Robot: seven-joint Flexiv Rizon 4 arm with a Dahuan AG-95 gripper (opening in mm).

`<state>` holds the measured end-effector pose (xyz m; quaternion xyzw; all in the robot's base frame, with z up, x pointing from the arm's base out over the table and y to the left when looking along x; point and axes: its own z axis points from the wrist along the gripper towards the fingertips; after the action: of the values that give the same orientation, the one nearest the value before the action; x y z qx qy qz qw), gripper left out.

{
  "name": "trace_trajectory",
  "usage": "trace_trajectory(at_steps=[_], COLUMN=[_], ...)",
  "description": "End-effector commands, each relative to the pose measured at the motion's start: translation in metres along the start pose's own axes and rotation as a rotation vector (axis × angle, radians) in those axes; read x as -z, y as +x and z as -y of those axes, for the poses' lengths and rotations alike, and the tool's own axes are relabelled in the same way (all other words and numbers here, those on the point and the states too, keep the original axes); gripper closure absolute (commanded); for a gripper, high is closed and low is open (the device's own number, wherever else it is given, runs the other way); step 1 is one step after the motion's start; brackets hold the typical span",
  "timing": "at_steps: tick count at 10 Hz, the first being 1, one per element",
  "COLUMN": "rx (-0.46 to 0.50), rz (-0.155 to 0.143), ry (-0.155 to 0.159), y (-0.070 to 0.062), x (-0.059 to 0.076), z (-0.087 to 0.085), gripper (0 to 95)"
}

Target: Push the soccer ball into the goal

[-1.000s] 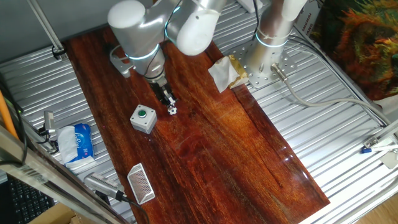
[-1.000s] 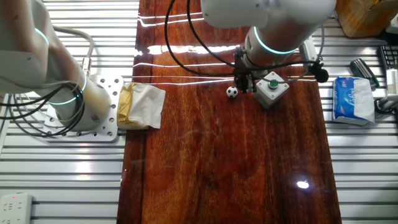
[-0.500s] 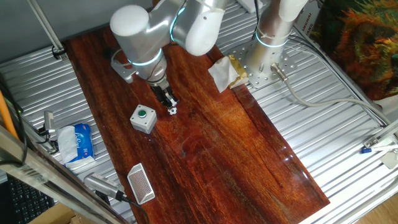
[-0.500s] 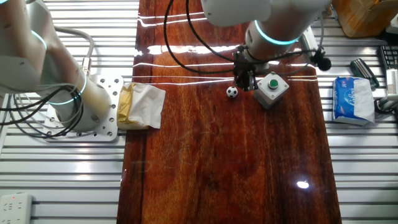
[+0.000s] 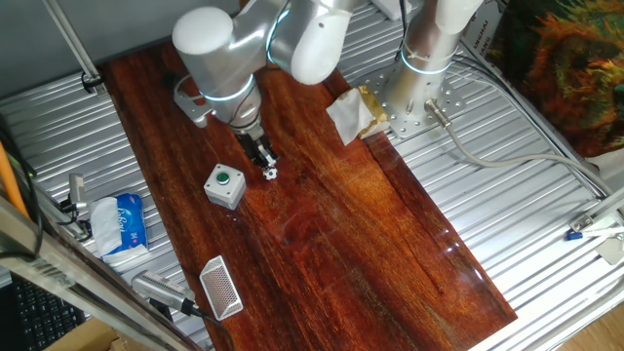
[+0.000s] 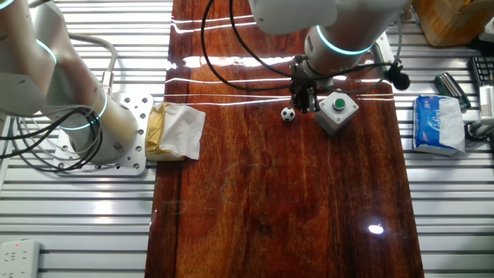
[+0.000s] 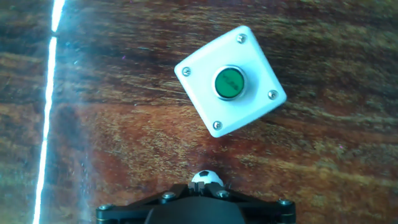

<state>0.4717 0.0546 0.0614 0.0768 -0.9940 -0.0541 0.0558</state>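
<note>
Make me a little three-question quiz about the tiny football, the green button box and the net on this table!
1. True or false: the soccer ball is inside the goal.
2. What sits closest to the ball? A) tissue pack B) hand C) goal
3. Fill in: the button on the grey box is ____.

Key: 1 false; 2 B; 3 green.
</note>
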Motion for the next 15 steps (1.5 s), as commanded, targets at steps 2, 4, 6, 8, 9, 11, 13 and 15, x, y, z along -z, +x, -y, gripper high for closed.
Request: trace_trajectory(at_steps=[2, 4, 6, 8, 9, 11, 13, 15], rx=[-0.128, -0.133, -0.138, -0.161, -0.162, -0.165, -0.140, -0.132], rz=[-0.029, -0.036, -0.037, -0.042, -0.048, -0.047, -0.045, -0.034], ry=[0.047, 0.064, 0.069, 0.098, 0.124, 0.153, 0.168, 0.172], y=[0.000, 0.000, 0.000, 0.001, 0.001, 0.002, 0.010, 0.011], x=[0.001, 0.001, 0.001, 0.001, 0.002, -0.002, -0.003, -0.001], z=[0.000, 0.000, 0.000, 0.000, 0.001, 0.011, 0.030, 0.046], gripper=[95.0, 95.0, 95.0, 95.0, 95.0, 95.0, 95.0, 95.0])
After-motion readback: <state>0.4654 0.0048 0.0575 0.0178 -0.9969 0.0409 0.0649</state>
